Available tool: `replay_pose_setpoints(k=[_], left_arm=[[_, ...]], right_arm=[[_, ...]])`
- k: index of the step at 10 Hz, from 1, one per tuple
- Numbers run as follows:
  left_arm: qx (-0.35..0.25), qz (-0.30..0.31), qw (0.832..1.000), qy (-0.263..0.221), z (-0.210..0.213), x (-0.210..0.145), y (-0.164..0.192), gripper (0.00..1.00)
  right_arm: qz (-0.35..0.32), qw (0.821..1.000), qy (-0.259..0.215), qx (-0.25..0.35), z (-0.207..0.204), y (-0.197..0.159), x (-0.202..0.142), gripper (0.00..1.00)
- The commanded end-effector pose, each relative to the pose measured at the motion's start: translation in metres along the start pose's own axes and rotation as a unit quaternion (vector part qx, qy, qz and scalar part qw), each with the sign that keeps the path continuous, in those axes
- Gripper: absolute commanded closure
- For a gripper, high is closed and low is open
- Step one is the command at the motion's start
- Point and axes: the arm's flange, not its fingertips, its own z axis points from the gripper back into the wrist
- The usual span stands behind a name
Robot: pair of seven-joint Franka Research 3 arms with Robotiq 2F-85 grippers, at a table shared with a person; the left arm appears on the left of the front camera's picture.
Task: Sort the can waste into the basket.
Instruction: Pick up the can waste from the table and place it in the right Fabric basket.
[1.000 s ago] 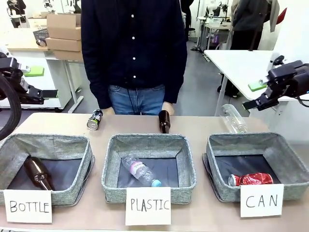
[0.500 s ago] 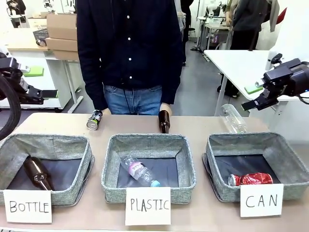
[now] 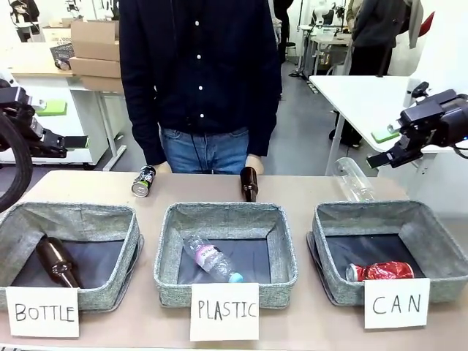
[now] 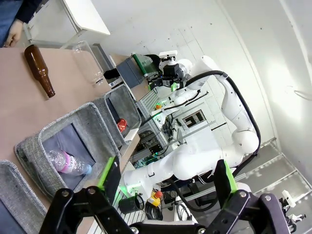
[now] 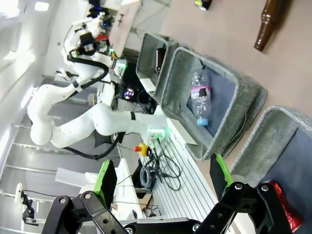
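Front view: the right gripper [image 3: 390, 155] hangs in the air off the right end of the table [image 3: 307, 187], and the left gripper [image 3: 68, 142] hovers off its left end. Below the right gripper and nearer the camera stands the basket [image 3: 387, 210], fronted by a white card [image 3: 396, 303] lettered "CAN". The red can [image 3: 380, 271] lies on its side on the basket's dark floor, well below that gripper and apart from it. A clear plastic bottle [image 3: 353, 179] lies on the table just under the right gripper's fingertips as seen here, not touching them. The black can [image 3: 143, 180] lies on its side at the table's far edge, well apart from the right gripper and much nearer the left one, lower than it and toward the middle. The bin lettered "BOTTLE" [image 3: 73, 213] sits below the left gripper. A brown bottle [image 3: 249, 183] lies between the two grippers, behind the middle bin lettered "PLASTIC" [image 3: 227, 213]. A person [image 3: 201, 73] stands at the far side, beyond both grippers.

In the left wrist view the left gripper's green-padded fingers [image 4: 108, 171] stand spread wide with nothing between them; the red can shows far ahead of them, inside the basket.

In the right wrist view the right gripper's jaws are likewise spread and empty. The red can lies in the basket just outside one finger, at the picture's lower right corner, and the black can shows far ahead at the top edge.
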Motion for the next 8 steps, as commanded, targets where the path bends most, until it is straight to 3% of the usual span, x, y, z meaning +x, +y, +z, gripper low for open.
replay_pose_setpoints(k=[1,2,3,4,5,6,8], left_arm=[[-0.010,-0.011,1.000,-0.006,-0.002,-0.001,-0.001,0.00],[0.000,0.000,1.000,0.000,0.000,0.000,0.000,0.00],[0.105,0.032,0.994,0.013,-0.011,0.037,0.015,0.00],[0.208,0.060,0.976,0.039,-0.022,0.074,0.039,0.00],[0.320,0.079,0.942,0.060,-0.032,0.106,0.069,0.00],[0.405,0.093,0.902,0.114,-0.047,0.131,0.101,0.00],[0.516,0.084,0.832,0.184,-0.077,0.143,0.150,0.00]], right_arm=[[0.009,1.000,-0.001,-0.007,-0.002,0.000,-0.004,0.00],[0.009,1.000,-0.001,-0.007,-0.002,0.000,-0.004,0.00],[0.009,1.000,-0.001,-0.007,-0.002,0.000,-0.004,0.00],[0.009,1.000,-0.001,-0.007,-0.002,0.000,-0.004,0.00],[0.009,1.000,-0.001,-0.007,-0.002,0.000,-0.004,0.00],[0.009,1.000,-0.001,-0.007,-0.002,0.000,-0.004,0.00],[0.009,1.000,-0.001,-0.007,-0.002,0.000,-0.004,0.00]])
